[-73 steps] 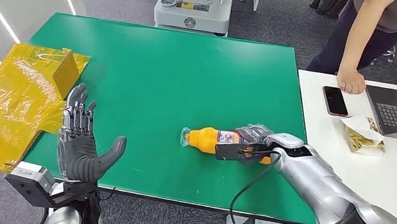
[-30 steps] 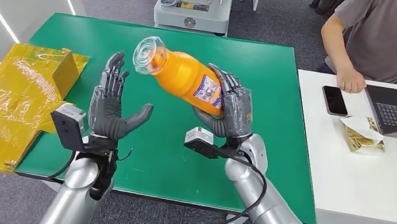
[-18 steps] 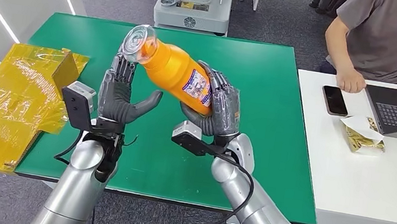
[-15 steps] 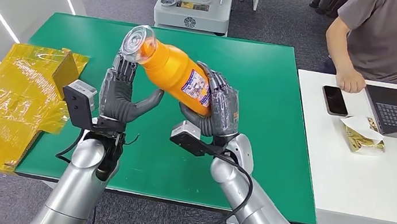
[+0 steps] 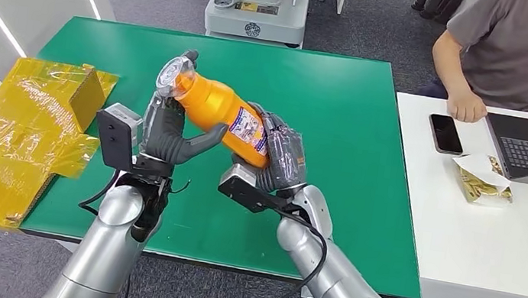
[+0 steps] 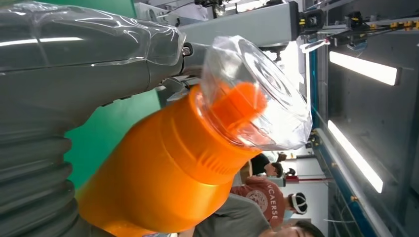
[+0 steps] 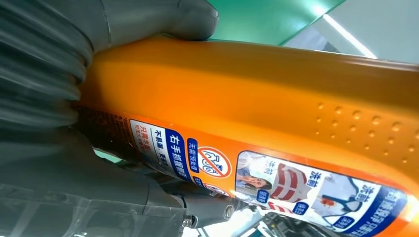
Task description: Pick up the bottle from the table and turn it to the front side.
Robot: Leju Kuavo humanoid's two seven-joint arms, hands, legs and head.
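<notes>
Both hands at the orange bottle (image 5: 221, 111)

Our right hand (image 5: 280, 159) grips its labelled body, left hand (image 5: 167, 130) is open beside the neck; we judge it rigid, slick.

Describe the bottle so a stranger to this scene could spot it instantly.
Look above the near half of the green table, where the robot's two silver arms meet. The bottle is held tilted in the air by the right hand, beside the open left hand: bright orange, with a clear cap and a blue-and-white label.
</notes>
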